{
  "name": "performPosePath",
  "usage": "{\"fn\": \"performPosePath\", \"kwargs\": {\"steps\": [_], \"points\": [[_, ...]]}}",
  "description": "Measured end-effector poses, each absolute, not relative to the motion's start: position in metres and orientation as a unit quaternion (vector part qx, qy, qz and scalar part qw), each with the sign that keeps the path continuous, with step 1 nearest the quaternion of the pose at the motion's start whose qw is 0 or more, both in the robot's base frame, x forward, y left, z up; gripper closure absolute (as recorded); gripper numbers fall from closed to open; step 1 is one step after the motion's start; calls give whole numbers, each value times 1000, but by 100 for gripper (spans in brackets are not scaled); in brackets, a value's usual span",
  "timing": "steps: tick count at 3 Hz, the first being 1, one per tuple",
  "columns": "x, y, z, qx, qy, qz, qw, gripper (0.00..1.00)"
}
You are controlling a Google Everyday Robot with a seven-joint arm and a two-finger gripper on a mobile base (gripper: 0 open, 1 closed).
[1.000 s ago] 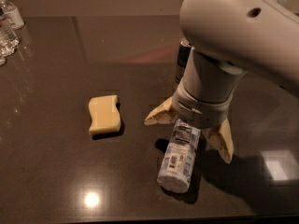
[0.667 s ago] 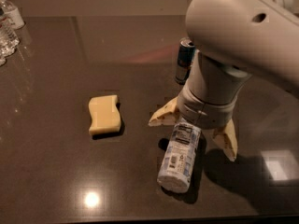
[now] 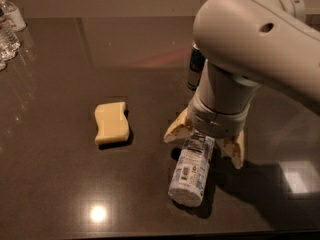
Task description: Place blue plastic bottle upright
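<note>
The blue plastic bottle (image 3: pixel 192 171) lies on its side on the dark glossy table (image 3: pixel 55 184), a little right of centre in my view. Its long axis runs from about 1 o'clock to 7 o'clock. The pale label with black print faces up, the rounded near end points toward 7 o'clock, and the far end is hidden under the wrist, so I cannot see the cap. The gripper (image 3: pixel 206 140) hangs directly over that far end, below the large white arm (image 3: pixel 260 39) that fills the upper right. Its two tan fingers (image 3: pixel 176 130) are spread wide, one on each side of the bottle at roughly 10 o'clock and 3 o'clock from the bottle's upper part. They straddle it and are closing on it. I cannot tell whether either fingertip touches the plastic. A dark drink can (image 3: pixel 195 66) stands upright at 12 o'clock from the bottle, partly hidden by the arm. A pale yellow sponge (image 3: pixel 111 122) lies flat at 9 o'clock from the gripper, well apart from the bottle. Small clear bottles (image 3: pixel 7 30) are grouped at the table's far left edge, toward 10 o'clock. A bright light reflection (image 3: pixel 98 213) sits on the tabletop at 8 o'clock from the bottle.
</note>
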State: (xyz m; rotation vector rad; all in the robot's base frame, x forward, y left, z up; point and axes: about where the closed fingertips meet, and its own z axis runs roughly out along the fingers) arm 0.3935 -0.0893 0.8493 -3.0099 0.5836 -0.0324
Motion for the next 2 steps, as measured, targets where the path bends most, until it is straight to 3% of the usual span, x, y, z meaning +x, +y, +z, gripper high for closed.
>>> {"fn": "performPosePath", "kwargs": {"steps": [2], "points": [[393, -83, 847, -982, 184, -10, 33, 62]]}}
